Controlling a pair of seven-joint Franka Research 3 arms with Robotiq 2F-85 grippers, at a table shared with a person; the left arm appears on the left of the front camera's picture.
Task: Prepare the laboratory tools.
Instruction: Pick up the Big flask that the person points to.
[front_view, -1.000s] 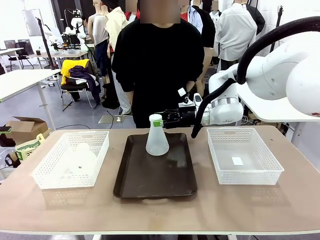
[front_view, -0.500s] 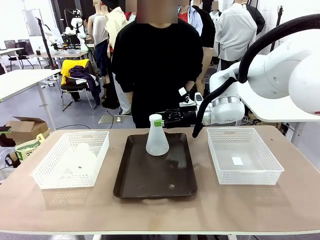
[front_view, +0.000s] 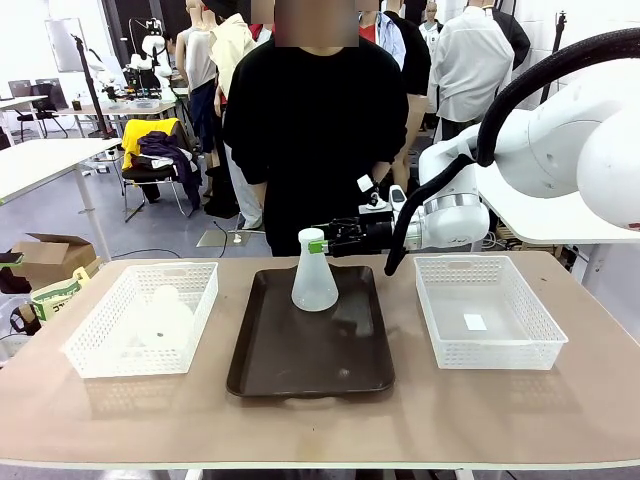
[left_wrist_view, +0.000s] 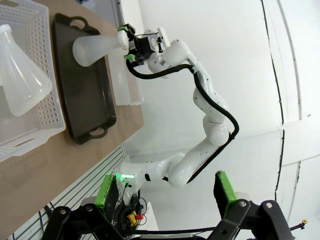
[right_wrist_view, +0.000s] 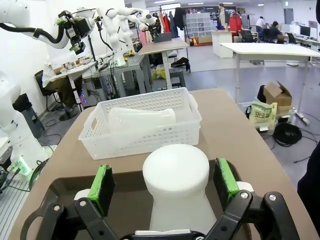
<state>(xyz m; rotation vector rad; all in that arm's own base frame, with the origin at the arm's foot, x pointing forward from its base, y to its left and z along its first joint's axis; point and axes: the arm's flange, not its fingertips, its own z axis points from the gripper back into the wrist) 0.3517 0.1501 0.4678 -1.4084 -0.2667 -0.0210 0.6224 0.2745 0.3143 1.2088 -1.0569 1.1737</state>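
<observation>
One frosted conical flask (front_view: 314, 282) stands upright at the far end of the dark brown tray (front_view: 310, 350). My right gripper (front_view: 318, 241) reaches in from the right at its neck, jaws open. In the right wrist view the flask's top (right_wrist_view: 176, 180) sits between the green pads (right_wrist_view: 102, 187) with a gap on each side. A second flask (front_view: 160, 320) lies on its side in the left white basket (front_view: 100, 340). My left gripper (left_wrist_view: 165, 195) hangs open high above the table's left, looking down on that lying flask (left_wrist_view: 20, 75) and the standing flask (left_wrist_view: 95, 47).
A person in black stands at the far side, right behind the tray. The right white basket (front_view: 490, 310) holds only a small white slip. Bare tabletop (front_view: 320, 420) runs along the near edge in front of the tray and baskets.
The right arm has stayed at the flask's neck. The flask stays put on the tray.
</observation>
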